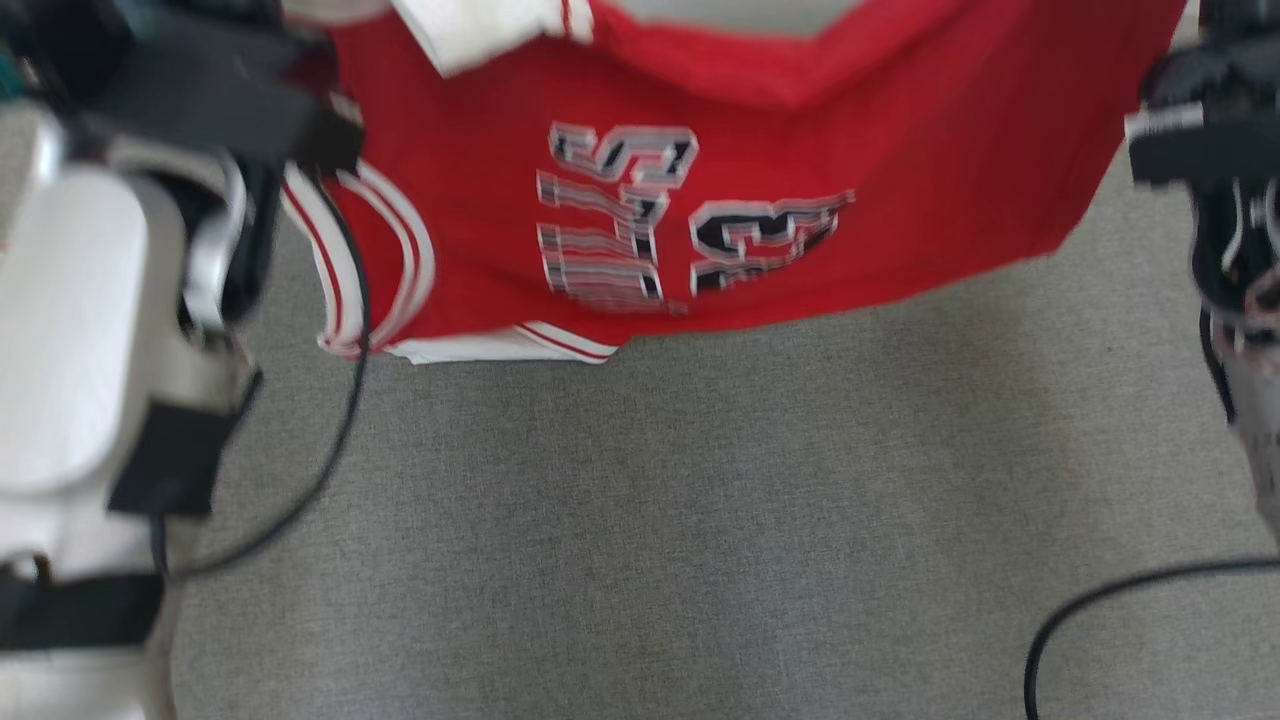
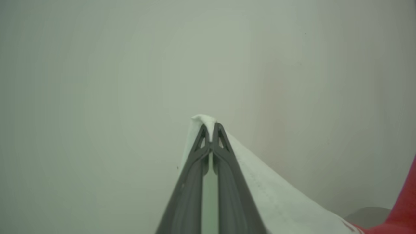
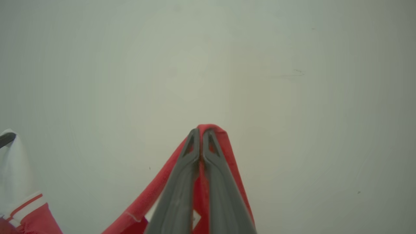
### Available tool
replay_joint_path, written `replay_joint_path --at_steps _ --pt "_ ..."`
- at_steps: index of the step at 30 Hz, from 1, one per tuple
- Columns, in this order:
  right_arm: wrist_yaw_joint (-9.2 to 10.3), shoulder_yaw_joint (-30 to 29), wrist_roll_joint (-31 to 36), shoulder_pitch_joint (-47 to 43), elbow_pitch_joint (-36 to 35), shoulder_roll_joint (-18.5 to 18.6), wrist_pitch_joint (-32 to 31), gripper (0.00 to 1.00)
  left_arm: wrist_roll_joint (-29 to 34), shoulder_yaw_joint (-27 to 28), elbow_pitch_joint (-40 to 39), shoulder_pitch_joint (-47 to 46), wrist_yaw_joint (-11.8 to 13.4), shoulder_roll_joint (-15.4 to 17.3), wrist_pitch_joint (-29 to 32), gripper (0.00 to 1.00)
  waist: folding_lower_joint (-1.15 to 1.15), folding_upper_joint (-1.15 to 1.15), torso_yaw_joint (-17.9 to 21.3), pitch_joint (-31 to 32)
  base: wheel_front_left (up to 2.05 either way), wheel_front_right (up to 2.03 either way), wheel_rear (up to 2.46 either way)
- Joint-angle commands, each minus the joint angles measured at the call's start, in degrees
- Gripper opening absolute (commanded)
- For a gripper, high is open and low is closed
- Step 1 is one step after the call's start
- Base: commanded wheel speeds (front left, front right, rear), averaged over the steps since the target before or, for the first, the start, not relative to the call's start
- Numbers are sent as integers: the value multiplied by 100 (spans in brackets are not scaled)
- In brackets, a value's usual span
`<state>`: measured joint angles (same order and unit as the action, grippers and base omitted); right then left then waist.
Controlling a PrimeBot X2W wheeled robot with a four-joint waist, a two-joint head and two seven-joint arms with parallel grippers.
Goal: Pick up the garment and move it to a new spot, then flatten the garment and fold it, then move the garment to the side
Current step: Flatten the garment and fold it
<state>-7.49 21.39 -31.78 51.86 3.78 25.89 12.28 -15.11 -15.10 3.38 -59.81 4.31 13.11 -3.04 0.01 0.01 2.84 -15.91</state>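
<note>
Head view: the red jersey with white sleeves and trim (image 1: 760, 230) hangs spread wide above the grey woven surface (image 1: 700, 540), probably so it can be laid flat. The left gripper (image 2: 210, 128) pinches its white edge and the right gripper (image 3: 201, 131) its red hem, jaws tight on cloth. Open surface lies below, with black cables (image 1: 352, 420) at both sides.
</note>
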Motion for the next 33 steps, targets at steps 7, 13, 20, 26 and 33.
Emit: replay_joint_path --at_steps 7,13,20,26,33 --pt "0 420 -152 2022 1721 -228 281 0 247 11 1963 -2053 -194 -105 -807 0 -1 -1 -11 -292 0 0 0" --pt "0 90 26 2812 2345 -641 283 0 403 33 3056 -3273 -260 -133 -1129 0 -1 -1 23 -405 0 0 0" --pt "0 347 8 2921 2551 -630 285 0 366 30 3240 -3595 -363 -359 -1207 0 -1 -1 -111 -742 0 0 0" --pt "0 791 -312 2062 2179 -357 287 0 81 328 2169 -2068 -204 -690 -1211 0 -1 -1 -252 -1004 0 0 0" --pt "0 792 -684 524 1439 -67 286 0 57 351 309 557 128 -875 -1213 0 -1 -1 -331 -1026 0 0 0"
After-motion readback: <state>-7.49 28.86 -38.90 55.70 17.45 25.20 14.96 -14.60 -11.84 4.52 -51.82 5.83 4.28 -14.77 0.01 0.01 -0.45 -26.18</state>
